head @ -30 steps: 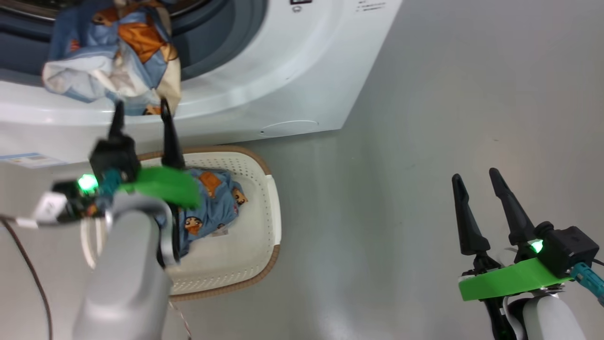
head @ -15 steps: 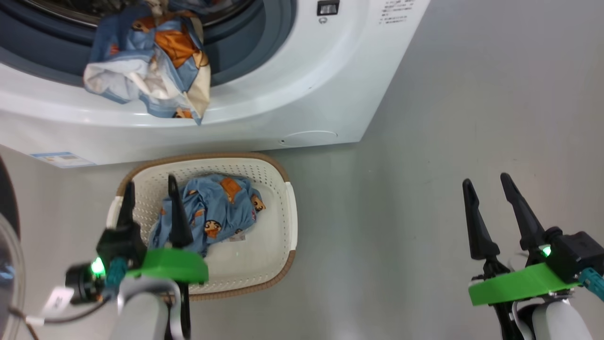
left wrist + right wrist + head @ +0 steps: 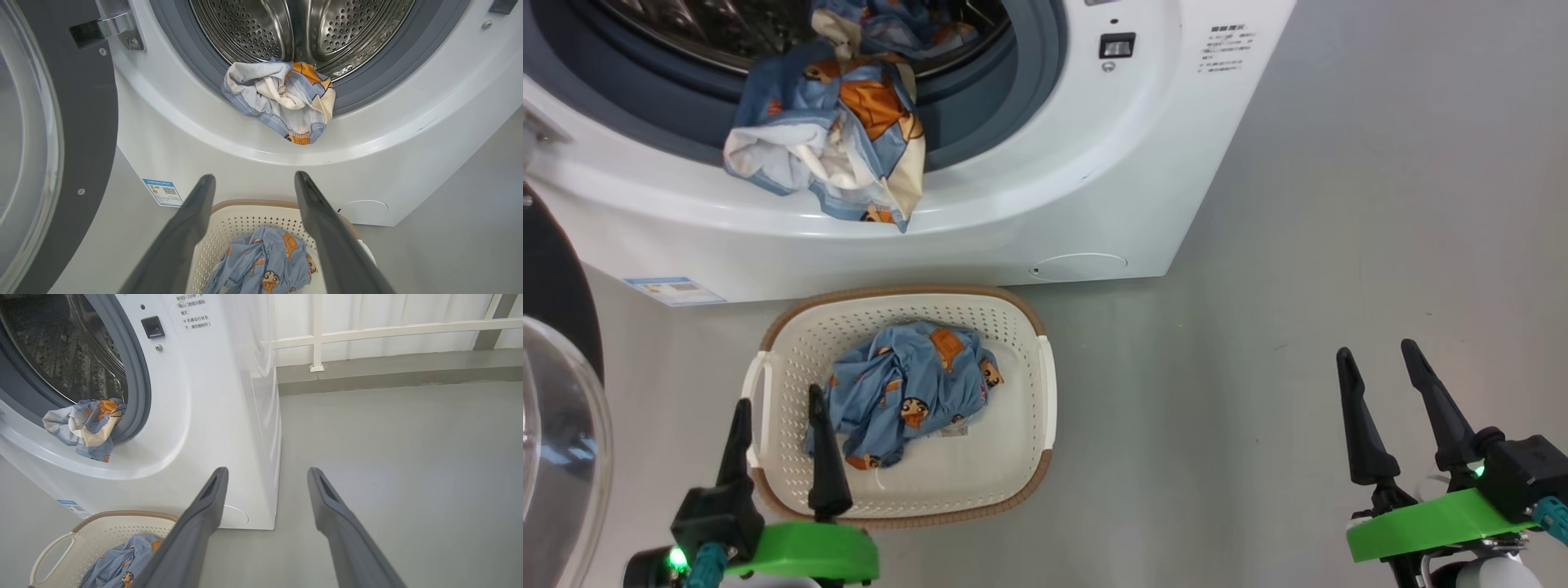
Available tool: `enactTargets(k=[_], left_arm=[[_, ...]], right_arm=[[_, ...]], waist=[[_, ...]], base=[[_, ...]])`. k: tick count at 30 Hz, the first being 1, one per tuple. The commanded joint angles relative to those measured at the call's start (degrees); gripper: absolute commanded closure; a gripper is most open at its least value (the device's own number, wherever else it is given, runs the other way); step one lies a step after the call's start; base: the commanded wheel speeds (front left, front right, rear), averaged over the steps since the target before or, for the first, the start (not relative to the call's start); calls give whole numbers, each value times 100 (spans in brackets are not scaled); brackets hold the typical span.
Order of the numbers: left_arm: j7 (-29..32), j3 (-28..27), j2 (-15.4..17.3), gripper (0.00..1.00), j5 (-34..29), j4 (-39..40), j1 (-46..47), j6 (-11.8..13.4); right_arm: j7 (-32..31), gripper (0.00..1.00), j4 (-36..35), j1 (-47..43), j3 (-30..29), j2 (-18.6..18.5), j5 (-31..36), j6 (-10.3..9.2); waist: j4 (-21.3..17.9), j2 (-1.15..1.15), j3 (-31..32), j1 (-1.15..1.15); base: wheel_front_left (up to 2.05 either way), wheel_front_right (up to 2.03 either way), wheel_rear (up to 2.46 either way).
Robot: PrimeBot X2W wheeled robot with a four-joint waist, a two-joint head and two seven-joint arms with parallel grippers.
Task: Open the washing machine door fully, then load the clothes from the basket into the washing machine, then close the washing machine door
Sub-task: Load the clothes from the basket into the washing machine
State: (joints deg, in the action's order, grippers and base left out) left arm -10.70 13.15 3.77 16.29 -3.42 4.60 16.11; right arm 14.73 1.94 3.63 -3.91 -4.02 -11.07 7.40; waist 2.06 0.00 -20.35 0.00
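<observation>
The white washing machine (image 3: 1029, 188) stands with its black door (image 3: 81, 122) swung wide open at the left. One light blue garment (image 3: 837, 143) hangs out of the drum mouth over the grey gasket and white rim. Another garment (image 3: 907, 392) lies bunched in the cream basket (image 3: 1021, 457) on the floor in front of the machine. My left gripper (image 3: 778, 402) is open and empty over the basket's near left edge, fingers pointing at the machine. My right gripper (image 3: 1376, 355) is open and empty over bare floor at the right.
Grey floor (image 3: 1339, 245) spreads out to the right of the machine. A white railing (image 3: 367, 330) and curtain run along the far wall behind a low step. A blue sticker (image 3: 674, 288) sits low on the machine's front beside the door.
My left gripper has drawn back from the hanging garment at the drum mouth to the basket's near edge, empty. The head camera has shifted, showing more of the drum and door. The right gripper holds still.
</observation>
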Motion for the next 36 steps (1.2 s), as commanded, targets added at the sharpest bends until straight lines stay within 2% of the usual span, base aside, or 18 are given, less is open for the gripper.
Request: enactTargets(k=[1,11,23,31,36], left_arm=[[49,-161,128,0,-16,290,-105,90],[257,-132,251,0,-90,691,-231,200],[390,-131,367,0,-122,720,-175,246],[748,-136,500,0,-117,597,249,207],[1160,-142,645,0,10,344,766,9]], right_arm=[[27,0,-153,-58,130,-74,8,9],[27,0,-84,-35,135,-49,37,9],[27,0,-30,-3,150,26,28,9],[27,0,-16,86,220,74,-14,9],[27,0,2,136,250,97,-52,9]], waist=[[25,0,9,0],[-42,0,-58,0],[-198,0,-51,0],[-396,0,-121,0],[-551,0,-199,0]], base=[[0,0,0],[0,0,0],[0,0,0],[0,0,0],[0,0,0]])
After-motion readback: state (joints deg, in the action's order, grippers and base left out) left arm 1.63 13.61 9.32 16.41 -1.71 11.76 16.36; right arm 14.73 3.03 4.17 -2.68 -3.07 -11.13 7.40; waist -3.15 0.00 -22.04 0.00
